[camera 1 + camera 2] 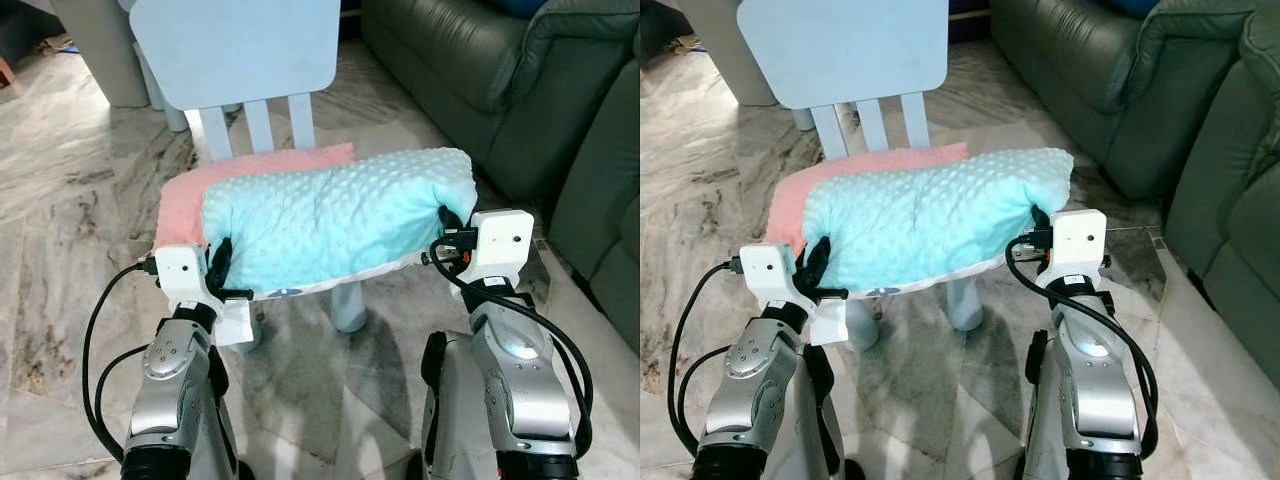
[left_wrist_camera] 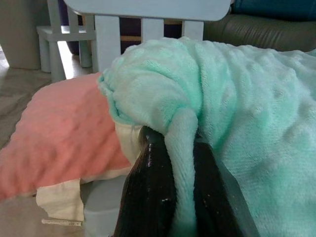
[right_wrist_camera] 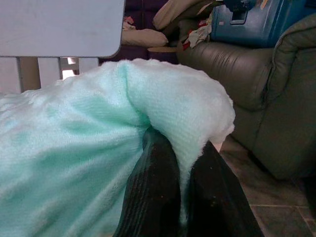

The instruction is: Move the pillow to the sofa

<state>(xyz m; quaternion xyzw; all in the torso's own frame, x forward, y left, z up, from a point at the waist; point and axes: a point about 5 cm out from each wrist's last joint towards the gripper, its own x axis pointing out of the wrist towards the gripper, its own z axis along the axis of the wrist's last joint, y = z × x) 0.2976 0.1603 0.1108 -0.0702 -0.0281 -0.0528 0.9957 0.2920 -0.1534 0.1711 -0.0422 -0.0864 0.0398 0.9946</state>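
The mint pillow lies across the seat of a pale blue chair, on top of a pink cushion at the seat's back-left corner. The left gripper is at the pillow's left end, its fingers closed on a fold of the fleece. The right gripper is at the right end, its fingers likewise pinched on a pleat of fabric. The sofa stands to the right of the chair, close by.

Judgement on the step in hand: the grasp looks made at both ends, and the lift comes next. Both arms should rise together and level, so that neither pinch is strained and the fleece does not slip out. The pillow must clear the pink cushion without dragging it off the seat, and clear the chair back before any turn toward the sofa.

Count: one mint pillow, one pink cushion, two chairs, one sofa, two grippers.
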